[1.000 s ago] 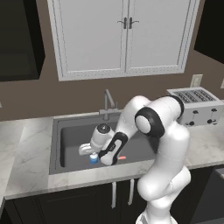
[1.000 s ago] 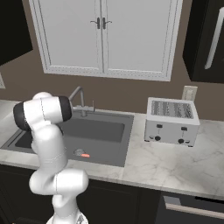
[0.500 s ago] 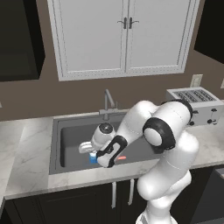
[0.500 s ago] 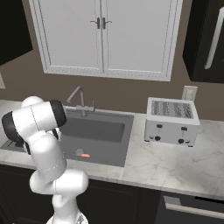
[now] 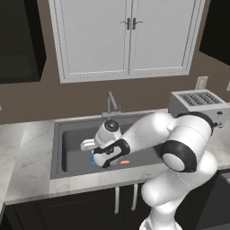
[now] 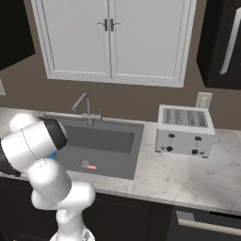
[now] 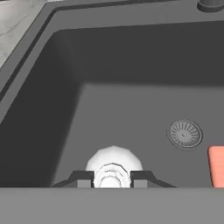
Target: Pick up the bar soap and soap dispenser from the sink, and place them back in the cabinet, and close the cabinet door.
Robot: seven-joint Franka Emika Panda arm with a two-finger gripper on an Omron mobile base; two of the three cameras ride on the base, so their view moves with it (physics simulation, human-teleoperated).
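1. Altogether we count one sink, one soap dispenser, one bar soap, one drain ring, one faucet, one toaster and one pair of white double doors.
2. We see the dispenser in the lower middle of the hand view, from above — its white pump top faces the camera, so its long axis runs roughly along the line of sight. In the left base view a sliver of blue body shows at the left-centre of the basin, just under the hand.
3. We find the bar soap flat on the sink floor at the right edge of the hand view, cut off by the frame; its long axis there runs top to bottom. In the left base view it lies just right of the hand, long axis left to right.
4. We see the gripper low in the basin — its two dark fingertips sit close on either side of the white neck, narrowly parted. Whether they press the neck we cannot tell.
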